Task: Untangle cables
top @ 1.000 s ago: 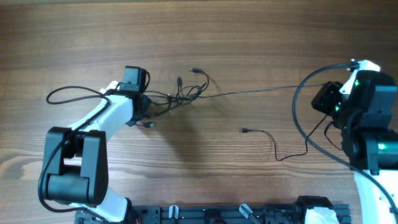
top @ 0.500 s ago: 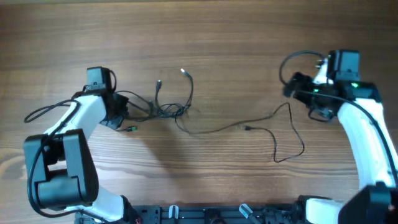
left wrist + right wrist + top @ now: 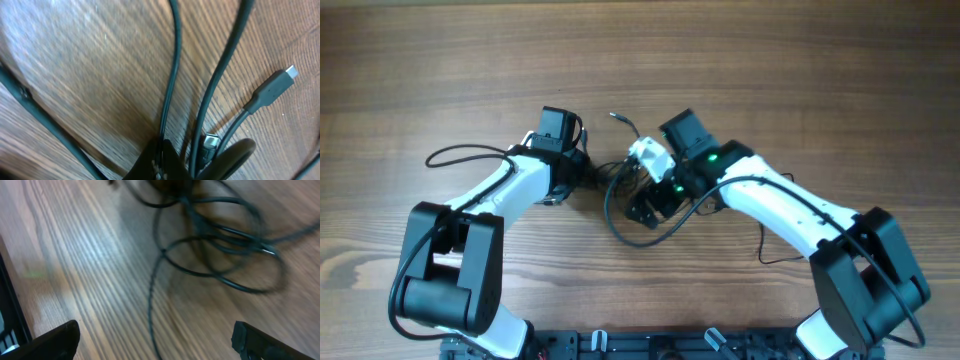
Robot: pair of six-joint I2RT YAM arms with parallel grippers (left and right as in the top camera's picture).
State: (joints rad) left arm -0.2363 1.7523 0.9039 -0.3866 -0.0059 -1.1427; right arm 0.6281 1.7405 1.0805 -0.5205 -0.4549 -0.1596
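Note:
The cables (image 3: 620, 180) are thin dark cords bunched in a small tangle at mid-table. My right arm's own cable sags toward the front, and a plug end (image 3: 615, 116) points to the far side. My left gripper (image 3: 582, 172) sits at the tangle's left edge, shut on one thin strand (image 3: 170, 90). A USB-C plug (image 3: 272, 90) and a metal plug (image 3: 210, 142) lie beside it. My right gripper (image 3: 642, 208) hovers open over the tangle's front side. In the right wrist view a single strand (image 3: 151, 300) runs between its fingers (image 3: 55, 340), untouched, with the knotted loops (image 3: 220, 240) ahead.
A loose cable tail (image 3: 765, 255) trails on the wood under the right forearm. The left arm's own thick black cable (image 3: 460, 155) arcs to the left. The robot base rail (image 3: 700, 345) runs along the front edge.
My right arm has swung from the far right to the centre over the tangle, and its jaws have opened. My left arm moved right with its strand, and the cords bunched closer.

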